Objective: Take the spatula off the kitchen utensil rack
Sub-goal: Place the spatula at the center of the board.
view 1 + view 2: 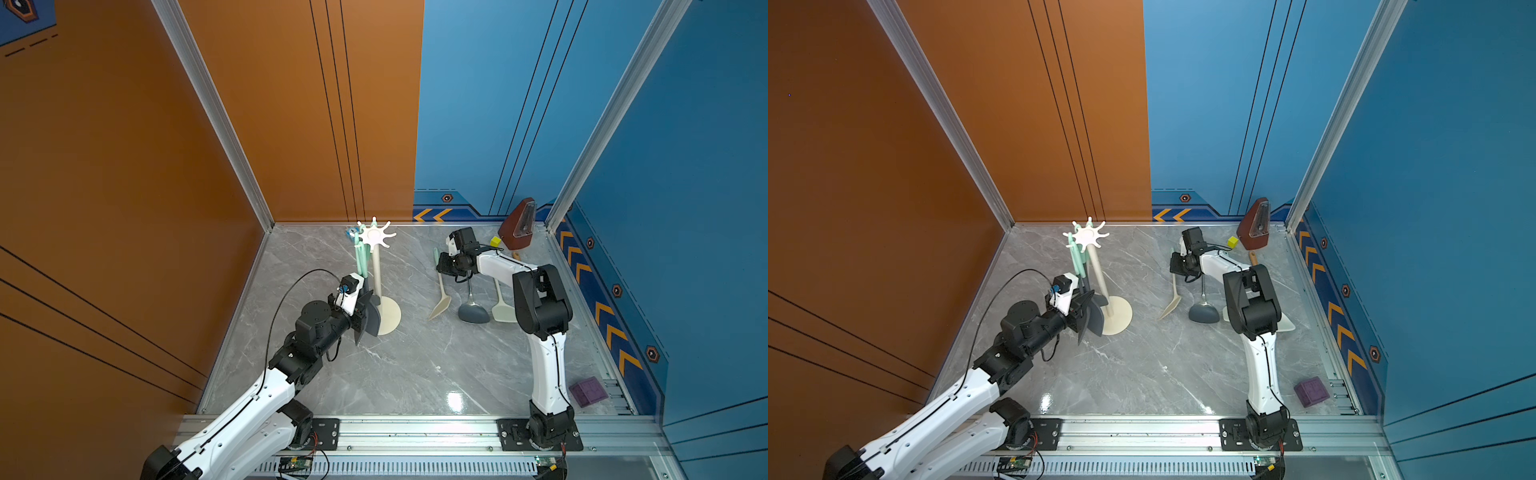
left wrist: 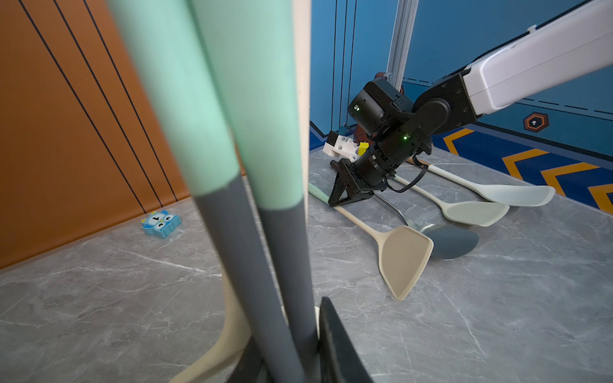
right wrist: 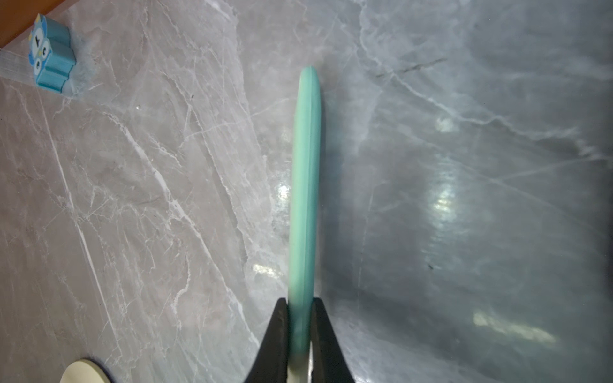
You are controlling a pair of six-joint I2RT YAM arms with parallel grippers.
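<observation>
Marble tabletop (image 1: 415, 365); found spatula (image 1: 441, 306) off kitchen utensil rack (image 1: 377, 270), blade down, centre frame.
Saw right gripper (image 3: 300, 303) clamped on its mint handle; cannot tell grip of left gripper (image 1: 368, 309) at two hung utensils (image 1: 360, 259). Judged only release left.

left claw (image 1: 369, 311) low, right claw (image 3: 300, 302) clamped

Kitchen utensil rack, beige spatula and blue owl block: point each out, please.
kitchen utensil rack (image 1: 374, 236): in a top view, on its star-shaped top disc.
beige spatula (image 2: 405, 262): left wrist view, on its flat head.
blue owl block (image 2: 161, 223): left wrist view, on its printed face.
</observation>
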